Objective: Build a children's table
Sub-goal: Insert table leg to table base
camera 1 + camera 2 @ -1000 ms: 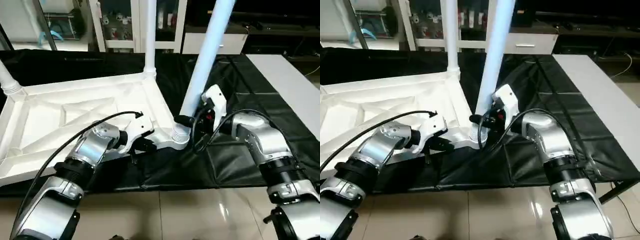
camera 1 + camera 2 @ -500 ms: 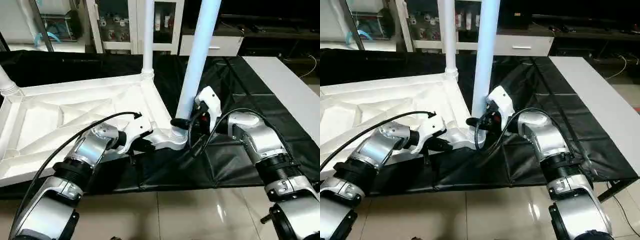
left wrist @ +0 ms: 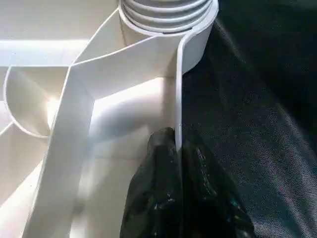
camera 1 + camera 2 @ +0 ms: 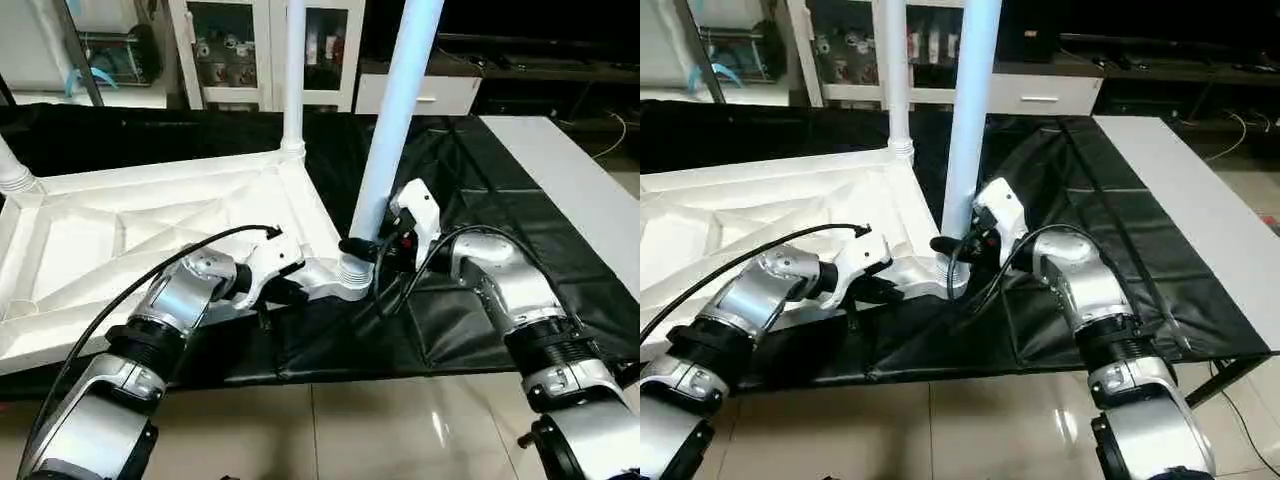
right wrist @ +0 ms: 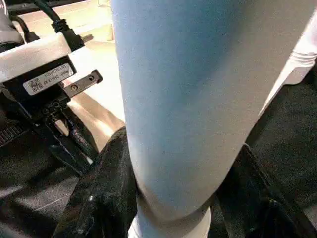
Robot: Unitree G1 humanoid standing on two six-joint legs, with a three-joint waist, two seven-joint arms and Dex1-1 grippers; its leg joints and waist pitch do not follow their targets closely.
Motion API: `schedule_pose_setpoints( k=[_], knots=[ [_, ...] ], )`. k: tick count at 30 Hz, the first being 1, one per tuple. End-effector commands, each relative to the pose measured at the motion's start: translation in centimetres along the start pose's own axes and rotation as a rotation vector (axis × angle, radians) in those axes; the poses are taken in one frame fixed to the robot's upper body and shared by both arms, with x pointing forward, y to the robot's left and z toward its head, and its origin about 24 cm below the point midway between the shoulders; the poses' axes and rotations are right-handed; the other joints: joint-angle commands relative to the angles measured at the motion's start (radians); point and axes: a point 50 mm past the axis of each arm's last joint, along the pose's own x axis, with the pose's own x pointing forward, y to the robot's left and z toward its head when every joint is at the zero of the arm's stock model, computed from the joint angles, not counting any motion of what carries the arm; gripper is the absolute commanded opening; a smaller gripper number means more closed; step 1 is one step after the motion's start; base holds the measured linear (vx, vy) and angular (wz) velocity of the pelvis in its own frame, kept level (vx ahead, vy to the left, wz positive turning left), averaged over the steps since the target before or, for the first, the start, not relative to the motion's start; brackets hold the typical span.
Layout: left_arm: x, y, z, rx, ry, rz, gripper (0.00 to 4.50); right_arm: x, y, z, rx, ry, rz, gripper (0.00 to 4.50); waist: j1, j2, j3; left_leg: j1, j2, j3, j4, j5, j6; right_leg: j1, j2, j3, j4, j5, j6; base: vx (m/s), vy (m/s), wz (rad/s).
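Left gripper (image 3: 177, 148) pinching tabletop rim (image 3: 179, 94), right gripper (image 5: 183, 198) clamping leg (image 5: 198, 89), label (image 5: 47, 79) unreadable

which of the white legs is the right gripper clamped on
The near leg, leaning in the corner socket closest to the robot. The right gripper holds it just above its ribbed base. The far leg and the left corner leg stand untouched.

Looks like some kind of indoor lab or demo room set up like a living space. Glossy beige floor tiles (image 4: 400, 430) run under the bench (image 4: 520, 240), which is draped in black cloth. Past its far edge there's a white glass-door cabinet (image 4: 235, 50) with small items on the shelves, plus a low dark unit (image 4: 540, 60).
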Motion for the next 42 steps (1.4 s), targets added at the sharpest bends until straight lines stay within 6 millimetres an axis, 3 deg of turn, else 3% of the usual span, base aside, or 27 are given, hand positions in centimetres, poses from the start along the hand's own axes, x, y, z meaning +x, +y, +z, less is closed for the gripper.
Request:
schedule_pose_setpoints(
  k=[1, 7, 10, 11, 15, 16, 17, 19, 20, 21, 23, 25, 30, 31, 32, 36, 39, 42],
  knots=[
    [0.3, -0.4, 0.4, 0.008, -0.045, -0.028, 0.00, -1.0, 0.0, -5.4, 0.110, 0.211, -0.088, 1.84, 0.000, 0.005, -0.043, 0.022, 0.022, -0.029, -0.091, -0.502, -0.035, 0.009, -0.045, 0.023, -0.103, -0.510, -0.158, 0.000, 0.000, 0.00],
    [0.3, -0.3, 0.5, 0.004, -0.053, -0.009, 0.00, -0.8, -0.4, -5.0, 0.106, 0.184, -0.140, 1.84, -0.003, 0.007, -0.043, 0.024, 0.022, -0.032, -0.095, -0.524, -0.040, 0.008, -0.044, 0.021, -0.106, -0.511, -0.155, 0.000, 0.000, 0.00],
    [0.8, 0.2, 1.3, -0.021, -0.083, 0.044, 0.00, -0.1, -1.0, -4.9, 0.133, 0.158, -0.290, 1.84, -0.008, 0.000, -0.042, 0.020, 0.021, -0.032, -0.100, -0.513, -0.044, 0.010, -0.044, 0.018, -0.107, -0.506, -0.155, 0.000, 0.000, 0.00],
    [0.9, 0.2, 1.5, -0.025, -0.087, 0.051, 0.00, 0.0, -1.1, -5.0, 0.141, 0.156, -0.310, 1.84, -0.009, 0.002, -0.041, 0.021, 0.020, -0.033, -0.100, -0.518, -0.047, 0.008, -0.045, 0.018, -0.107, -0.517, -0.152, 0.000, 0.000, 0.00],
    [2.2, 0.9, 3.8, -0.063, -0.127, 0.140, 0.00, 1.3, -1.3, -4.9, 0.164, 0.140, -0.476, 1.84, -0.013, 0.003, -0.040, 0.029, 0.018, -0.035, -0.099, -0.549, -0.049, 0.003, -0.047, 0.014, -0.121, -0.572, -0.128, 0.000, 0.000, 0.00],
    [2.4, 0.9, 4.0, -0.066, -0.130, 0.153, 0.00, 1.4, -1.3, -4.9, 0.166, 0.137, -0.496, 1.84, -0.017, -0.006, -0.041, 0.026, 0.016, -0.035, -0.100, -0.545, -0.047, 0.006, -0.046, 0.011, -0.123, -0.571, -0.125, 0.000, 0.000, 0.00],
    [2.6, 1.0, 4.5, -0.070, -0.134, 0.169, 0.00, 1.7, -1.4, -4.8, 0.174, 0.139, -0.528, 1.84, -0.015, -0.001, -0.044, 0.024, 0.017, -0.037, -0.102, -0.532, -0.044, 0.013, -0.049, 0.010, -0.121, -0.552, -0.127, 0.000, 0.000, 0.00],
    [2.9, 1.2, 5.2, -0.078, -0.140, 0.202, 0.00, 2.1, -1.5, -4.7, 0.181, 0.138, -0.586, 1.84, -0.015, -0.004, -0.043, 0.020, 0.017, -0.035, -0.105, -0.517, -0.041, 0.013, -0.047, 0.010, -0.122, -0.530, -0.128, 0.000, 0.000, 0.00],
    [3.2, 1.4, 5.9, -0.086, -0.144, 0.229, 0.00, 2.4, -1.6, -4.5, 0.194, 0.133, -0.644, 1.84, -0.013, -0.002, -0.044, 0.029, 0.015, -0.032, -0.101, -0.526, -0.041, 0.004, -0.046, 0.012, -0.124, -0.523, -0.134, 0.000, 0.000, 0.00],
    [3.5, 1.5, 6.4, -0.094, -0.146, 0.254, 0.00, 2.6, -1.8, -4.2, 0.193, 0.126, -0.711, 1.84, -0.015, -0.004, -0.043, 0.029, 0.014, -0.030, -0.100, -0.524, -0.041, 0.002, -0.045, 0.014, -0.122, -0.513, -0.140, 0.000, 0.000, 0.00],
    [3.8, 1.7, 7.1, -0.117, -0.151, 0.288, 0.00, 2.9, -1.9, -4.0, 0.212, 0.123, -0.772, 1.83, -0.011, -0.008, -0.050, 0.019, 0.016, -0.028, -0.101, -0.473, -0.032, 0.012, -0.045, 0.017, -0.115, -0.432, -0.151, 0.000, 0.000, 0.00],
    [4.1, 1.9, 7.9, -0.141, -0.160, 0.334, 0.00, 3.2, -2.0, -3.9, 0.240, 0.123, -0.841, 1.83, -0.010, -0.009, -0.049, 0.021, 0.013, -0.021, -0.098, -0.447, -0.029, 0.007, -0.042, 0.020, -0.111, -0.390, -0.164, 0.000, 0.000, 0.00],
    [4.9, 1.8, 10.0, -0.174, -0.197, 0.377, 0.00, 3.5, -2.3, -3.6, 0.282, 0.133, -0.997, 1.83, 0.003, -0.014, -0.060, 0.016, 0.011, -0.007, -0.086, -0.302, 0.011, 0.018, -0.038, 0.022, -0.089, -0.181, -0.210, 0.000, 0.000, 0.00],
    [4.9, 1.8, 10.0, -0.174, -0.197, 0.377, 0.00, 3.5, -2.3, -3.6, 0.282, 0.133, -0.997, 1.83, 0.003, -0.014, -0.060, 0.016, 0.011, -0.007, -0.086, -0.302, 0.011, 0.018, -0.038, 0.022, -0.089, -0.181, -0.210, 0.000, 0.000, 0.00],
    [5.1, 1.6, 10.3, -0.172, -0.204, 0.370, 0.00, 3.6, -2.3, -3.3, 0.280, 0.130, -1.019, 1.83, 0.005, -0.017, -0.064, 0.011, 0.011, -0.004, -0.080, -0.244, 0.039, 0.023, -0.039, 0.022, -0.080, -0.116, -0.230, 0.054, -0.022, 0.05],
    [5.4, 1.5, 10.4, -0.175, -0.205, 0.366, 0.00, 4.0, -2.3, -2.6, 0.282, 0.103, -1.020, 1.83, 0.010, -0.021, -0.069, 0.003, 0.007, 0.000, -0.072, -0.143, 0.093, 0.033, -0.039, 0.020, -0.067, -0.019, -0.253, 0.013, -0.006, 0.01],
    [5.4, 1.6, 10.1, -0.179, -0.200, 0.367, 0.00, 4.3, -2.2, -2.1, 0.281, 0.075, -1.009, 1.83, 0.013, -0.021, -0.066, 0.003, 0.009, 0.002, -0.072, -0.138, 0.108, 0.030, -0.039, 0.019, -0.069, -0.036, -0.257, 0.000, 0.000, 0.00],
    [5.2, 1.7, 9.8, -0.182, -0.195, 0.368, 0.00, 4.8, -2.1, -1.1, 0.279, -0.006, -0.965, 1.83, 0.014, -0.021, -0.064, 0.007, 0.013, 0.001, -0.075, -0.182, 0.089, 0.028, -0.039, 0.019, -0.073, -0.100, -0.247, 0.000, 0.000, 0.00]
  ],
)
